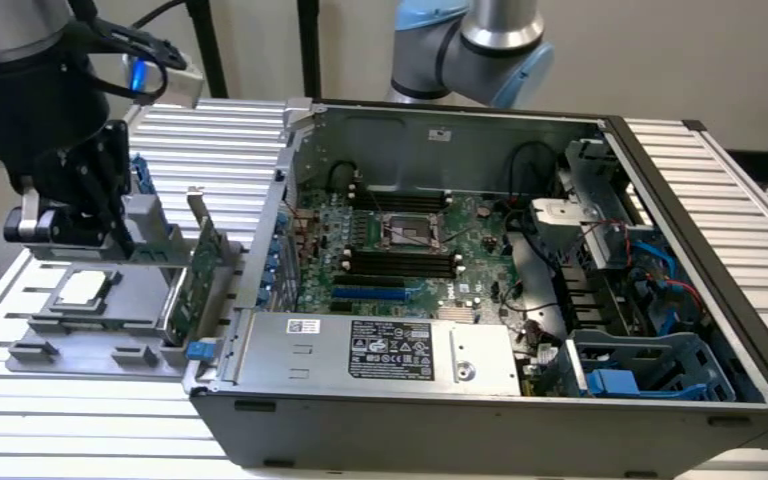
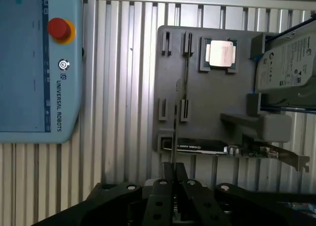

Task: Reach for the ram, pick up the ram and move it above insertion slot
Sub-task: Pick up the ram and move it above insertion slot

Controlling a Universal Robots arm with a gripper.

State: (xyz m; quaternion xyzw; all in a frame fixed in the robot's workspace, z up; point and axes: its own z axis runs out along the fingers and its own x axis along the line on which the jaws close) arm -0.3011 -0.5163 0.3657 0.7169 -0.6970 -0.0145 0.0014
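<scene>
- Exterior view, from its left: the arm comes down from the upper corner, its dark wrist pointing down and the gripper [image 1: 115,232] hanging over a grey tray [image 1: 131,320] on the slatted table.
- On the tray lie a square processor chip [image 1: 80,290] and, on the side nearer the computer, a green expansion card [image 1: 204,270] standing on edge.
- Further along stands the open computer case [image 1: 718,230]. Its dark memory slots [image 1: 398,262] run across the middle of the board, well apart from the gripper.
- Wrist view, looking down past the fingers: a pale blue control pendant [image 2: 39,63] with a red stop button lies beside the tray [image 2: 207,102].
- The ram [image 2: 174,132] shows edge-on as a thin line running from over the tray straight into the gripper [image 2: 174,179].
- The fingers are drawn almost together and seem to pinch the middle of the ram. The pinch point itself is partly hidden.
- Beyond it are the processor chip [image 2: 219,54], the expansion card [image 2: 207,147] and a hard drive [image 2: 289,58].
- My reading: the pick-up is in hand, with the ram gripped at the tray and the move to the slot not yet made.
- That move calls for keeping the ram upright and getting it over the expansion card and the case wall.
</scene>
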